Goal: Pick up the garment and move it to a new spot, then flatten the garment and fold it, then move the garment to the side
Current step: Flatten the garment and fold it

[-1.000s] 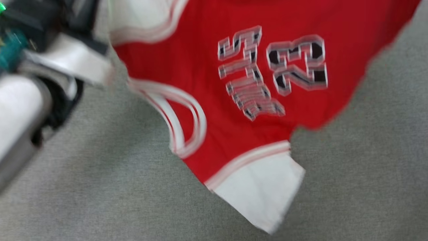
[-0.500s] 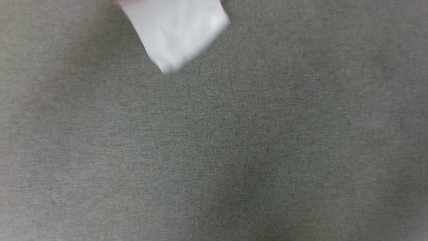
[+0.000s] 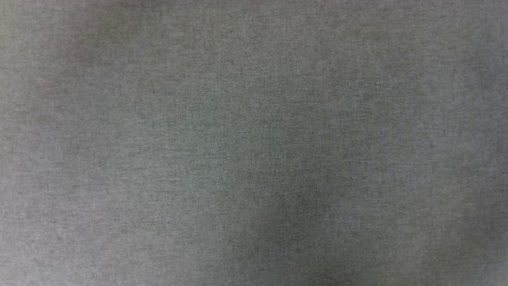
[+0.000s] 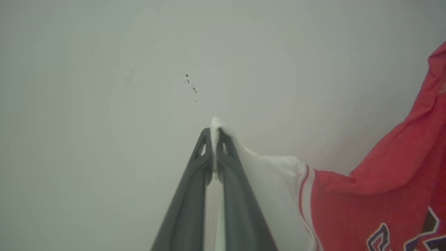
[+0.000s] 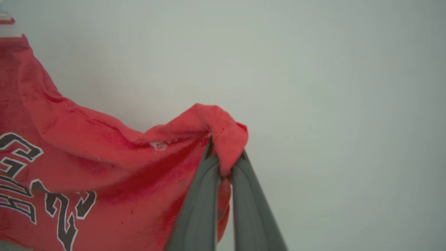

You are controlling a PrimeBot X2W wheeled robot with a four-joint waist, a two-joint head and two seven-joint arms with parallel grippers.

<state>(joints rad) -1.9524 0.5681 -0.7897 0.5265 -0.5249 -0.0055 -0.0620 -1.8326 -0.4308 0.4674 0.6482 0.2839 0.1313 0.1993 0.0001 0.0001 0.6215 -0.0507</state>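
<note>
In the left wrist view my left gripper (image 4: 213, 134) is shut on the white sleeve edge of the garment (image 4: 376, 195), a red T-shirt with white sleeves and striped trim that hangs off to the right. Seen from the right wrist, my right gripper (image 5: 224, 160) is shut on a bunched red corner of the garment (image 5: 87, 164), and the red body with its black-and-white lettering sags away to the left. Both grippers hold the cloth up in front of a pale plain background.
The head view looks down on a grey woven surface (image 3: 254, 143) with soft shadows on it. A few small dark specks (image 4: 191, 83) mark the pale background beyond the left gripper.
The head view has shifted: the red garment and left arm slid up out of the picture, then the last white sleeve too, leaving the grey surface.
</note>
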